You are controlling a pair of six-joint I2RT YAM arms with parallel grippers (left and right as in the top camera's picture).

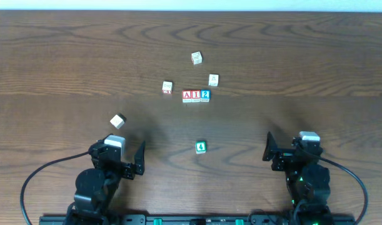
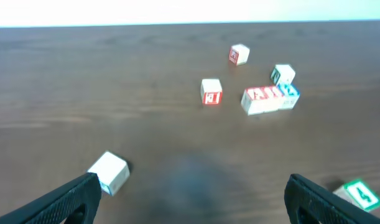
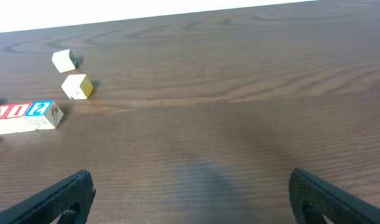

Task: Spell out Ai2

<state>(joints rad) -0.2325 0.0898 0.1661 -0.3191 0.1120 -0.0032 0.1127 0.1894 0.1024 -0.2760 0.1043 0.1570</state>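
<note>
Block row (image 1: pixel 196 95): upper centre of overhead frame, on tabletop (image 1: pixel 65 62); A, I, 2 touching.
Long axis: left-right; characters read upright from the bottom edge.
Left gripper (image 2: pixel 193 186): wide, empty.
Right gripper (image 3: pixel 191 180): wide, empty.

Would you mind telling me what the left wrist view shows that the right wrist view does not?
Only the left wrist view shows the plain white block, the green block and the lone red-printed block. Only the right wrist view shows a wide bare stretch of table off to the right. Both share the A-I-2 row, with a farther loose block and a nearer loose block beyond it.
</note>
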